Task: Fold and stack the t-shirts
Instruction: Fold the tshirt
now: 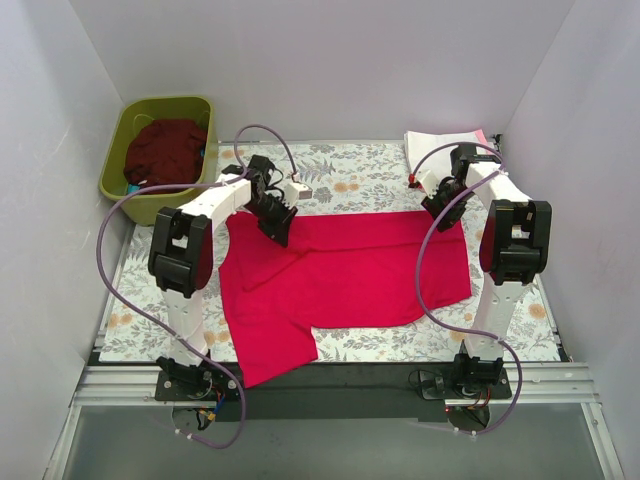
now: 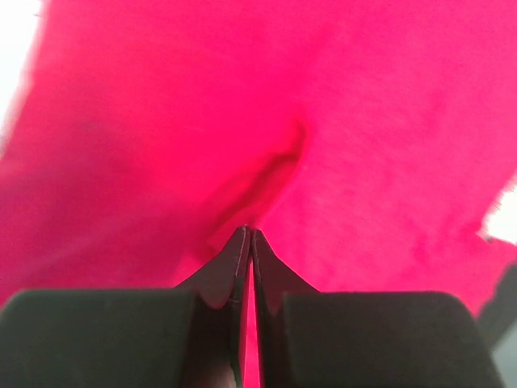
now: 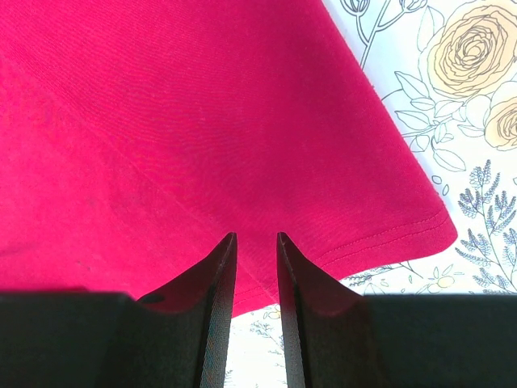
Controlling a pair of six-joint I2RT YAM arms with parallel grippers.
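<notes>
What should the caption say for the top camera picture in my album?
Left fingers pinch the red t-shirt at a crease in from its far edge, right fingers near its other corner, on a flowery table cloth.

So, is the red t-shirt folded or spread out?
Mostly spread: the red t-shirt lies nearly flat on the table cloth, only one crease pinched by the left gripper.
</notes>
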